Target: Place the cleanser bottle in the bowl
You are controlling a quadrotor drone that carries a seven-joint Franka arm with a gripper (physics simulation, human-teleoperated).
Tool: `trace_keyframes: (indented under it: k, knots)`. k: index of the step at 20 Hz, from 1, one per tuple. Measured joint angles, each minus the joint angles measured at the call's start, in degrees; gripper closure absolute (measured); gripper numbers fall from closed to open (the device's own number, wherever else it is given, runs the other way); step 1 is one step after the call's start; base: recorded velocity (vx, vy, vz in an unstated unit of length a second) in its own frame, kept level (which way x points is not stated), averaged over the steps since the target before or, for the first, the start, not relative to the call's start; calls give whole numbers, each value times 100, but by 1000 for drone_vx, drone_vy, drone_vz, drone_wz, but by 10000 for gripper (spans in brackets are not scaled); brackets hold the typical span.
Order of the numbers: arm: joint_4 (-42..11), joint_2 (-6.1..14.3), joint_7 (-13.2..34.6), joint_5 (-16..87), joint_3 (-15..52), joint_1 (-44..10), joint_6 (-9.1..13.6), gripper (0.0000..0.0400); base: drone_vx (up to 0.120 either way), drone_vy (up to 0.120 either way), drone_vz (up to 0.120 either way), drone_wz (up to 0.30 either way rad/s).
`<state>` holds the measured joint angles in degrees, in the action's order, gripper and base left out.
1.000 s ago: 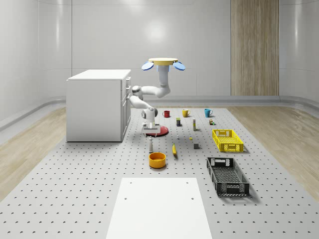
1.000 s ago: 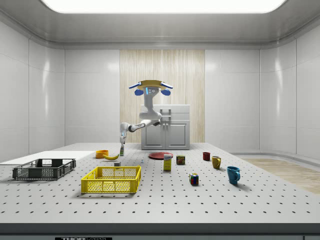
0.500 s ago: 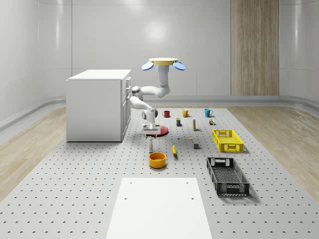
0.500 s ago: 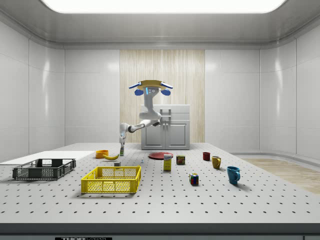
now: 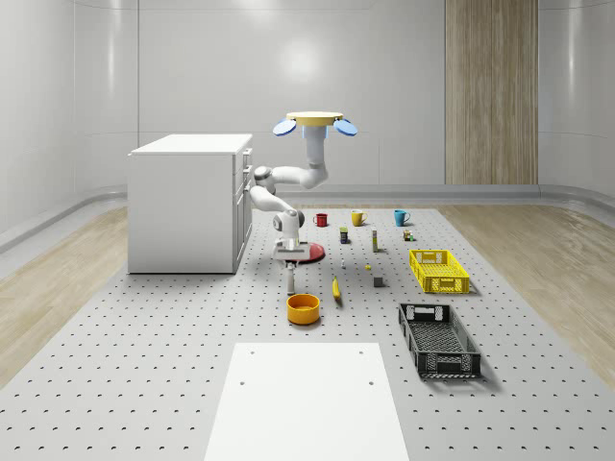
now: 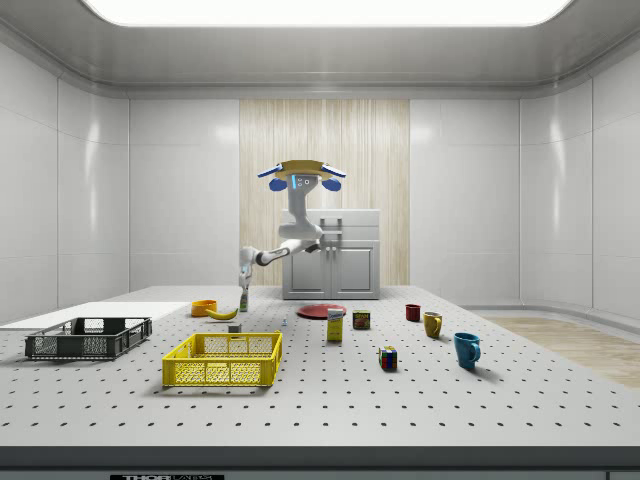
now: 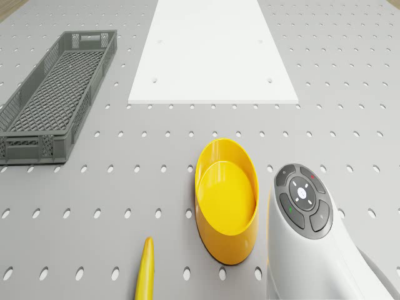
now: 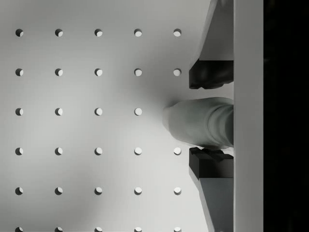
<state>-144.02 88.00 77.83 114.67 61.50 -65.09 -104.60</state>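
- Presently, gripper (image 8: 212, 118): pointed straight down at the perforated table (image 5: 144, 365); fingers (image 8: 210, 73) stand on either side of the cleanser bottle (image 8: 200, 126), one pad touching it, the other with a thin gap, so the grasp reads as closing or just short of clamped rather than firmly gripped.
- Cleanser bottle (image 5: 290, 279): upright on the table, long axis vertical and in line with the gripper's approach; it sits directly beneath the hand, its top between the fingertips.
- Key relation: bottle between the jaws, bowl (image 5: 303, 308) just beside the hand on the side nearer the white board (image 5: 306, 403); the coming move, by my judgement, is clamp, lift, then a short carry toward that bowl.
- Bowl (image 7: 226, 199): orange-yellow, standing open-side up, holding nothing.
- Drone (image 5: 314, 122): hovering above the table beside the white cabinet (image 5: 187, 202), arm (image 5: 279, 187) folded downward to the bottle.
- Banana (image 5: 335, 289): lying off to the side of the hand and bowl, toward the crates, apart from the carry path.
- Risk, as judged: a tall narrow bottle may tip inside the shallow bowl on release.
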Motion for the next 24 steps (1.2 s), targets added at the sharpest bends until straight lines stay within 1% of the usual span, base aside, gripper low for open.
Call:
trace_keyframes:
  k: [2, 7, 8, 11, 12, 13, 17, 22, 24]
  knots:
    - [1, -1, -4, 1, -1, -1, 0, 251, 0, 0, 0, 0]
    - [-28, 7, -20, -19, 39, 17, 29, 258, 0, 0, 0, 0]
    - [-56, 41, 115, -51, 69, 5, 32, 259, 0, 0, 0, 0]
    - [-144, 82, 80, -188, 211, 65, 101, 260, 0, 0, 0, 0]
    - [-177, 97, 63, -240, 268, 88, 130, 260, 0, 0, 120, 0]
    - [-211, 111, 48, -294, 326, 110, 159, 260, 40, 120, 120, 0]
    - [-300, 152, 8, -444, 491, 170, 240, 258, 120, 120, 120, 0]
    - [-348, 179, 0, -531, 584, 198, 280, 257, 120, 120, 120, 0]
    - [-356, 187, 3, -547, 602, 202, 285, 257, 100, 20, 20, 0]
